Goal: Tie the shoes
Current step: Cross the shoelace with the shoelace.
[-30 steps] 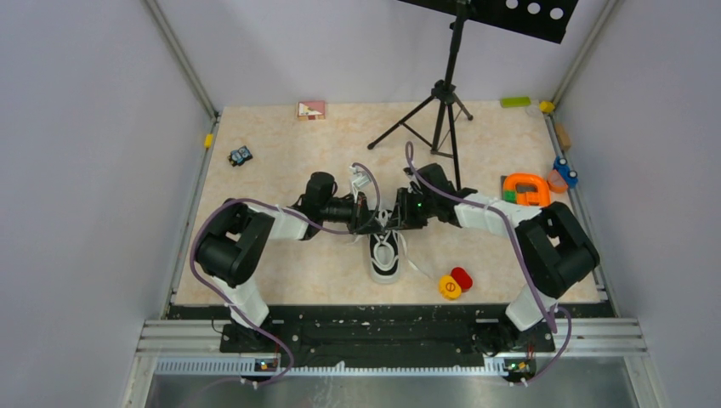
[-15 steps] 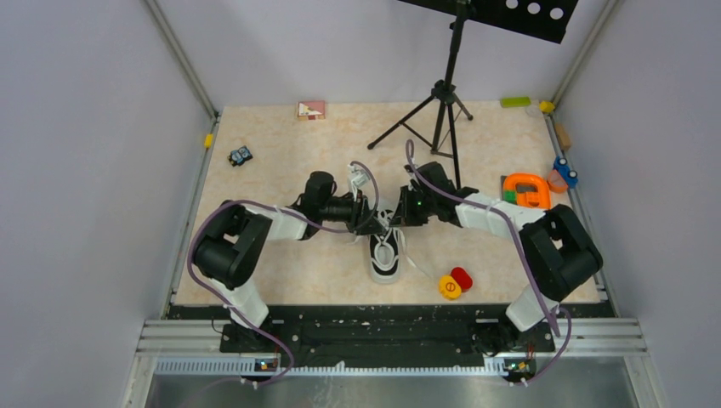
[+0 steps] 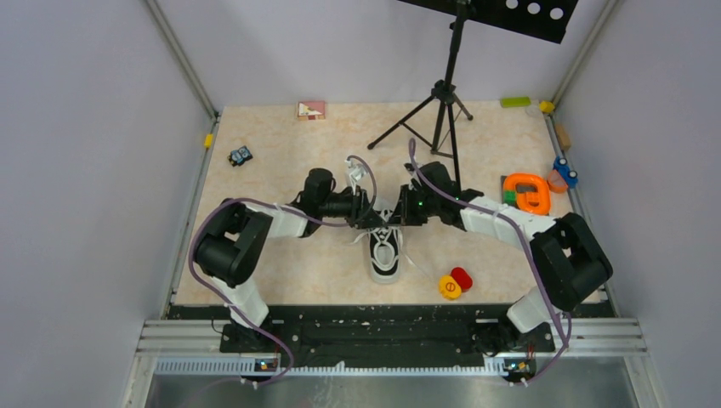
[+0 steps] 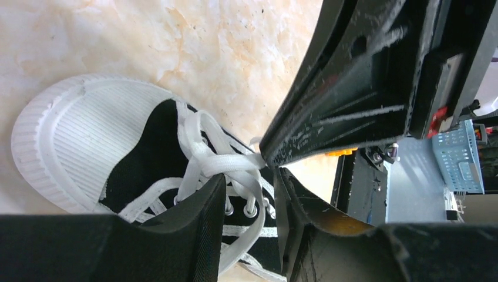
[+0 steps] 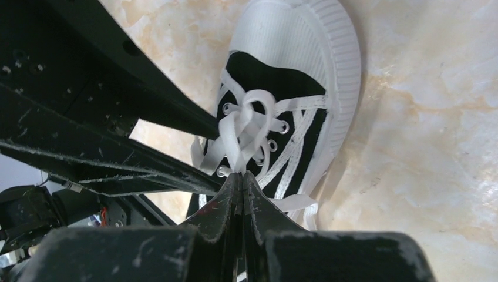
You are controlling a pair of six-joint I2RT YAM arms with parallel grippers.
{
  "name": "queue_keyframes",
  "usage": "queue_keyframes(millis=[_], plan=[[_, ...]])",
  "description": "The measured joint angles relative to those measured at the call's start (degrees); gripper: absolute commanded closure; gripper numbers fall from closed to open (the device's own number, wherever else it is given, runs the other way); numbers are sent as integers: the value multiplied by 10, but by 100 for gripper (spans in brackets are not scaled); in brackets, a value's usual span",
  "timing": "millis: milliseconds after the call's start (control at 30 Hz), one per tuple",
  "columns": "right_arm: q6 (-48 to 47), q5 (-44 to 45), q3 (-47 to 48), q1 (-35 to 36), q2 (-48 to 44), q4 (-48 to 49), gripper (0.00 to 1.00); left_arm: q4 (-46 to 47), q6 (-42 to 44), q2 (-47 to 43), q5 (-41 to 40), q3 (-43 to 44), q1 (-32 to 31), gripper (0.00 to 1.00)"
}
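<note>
black low-top canvas sneaker with white toe cap sits centre frame on beige marbled worktop, toe toward bottom edge; right claw pinched tight on white laces; left claw narrowly parted, straddling laces, not clamping

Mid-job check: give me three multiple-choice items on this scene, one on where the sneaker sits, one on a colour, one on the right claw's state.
1. Where is the sneaker? A the middle of the table; B the far left corner; C on top of the tripod.
2. What colour is its toe cap? A red; B black; C white.
3. The right claw is: A wide open; B shut on a lace; C out of view.
Answers: A, the top view shows it central; C, both wrist views show it white; B, it pinches the lace with no gap.
</note>
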Motion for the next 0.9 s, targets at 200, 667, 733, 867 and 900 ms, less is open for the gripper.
queue_keyframes(millis=[200, 667, 733, 867, 900], plan=[[9, -8, -14, 8, -2, 4, 100, 11, -22, 7, 4, 5, 0, 53], [28, -17, -41, 15, -39, 7, 100, 9, -24, 7, -3, 6, 0, 53], [30, -18, -45, 17, -39, 10, 100, 9, -24, 7, -3, 6, 0, 53], [35, -18, -53, 20, -39, 10, 100, 0, -22, 7, -2, 6, 0, 57], [35, -18, -56, 20, -39, 12, 100, -4, -21, 7, -2, 6, 0, 57]])
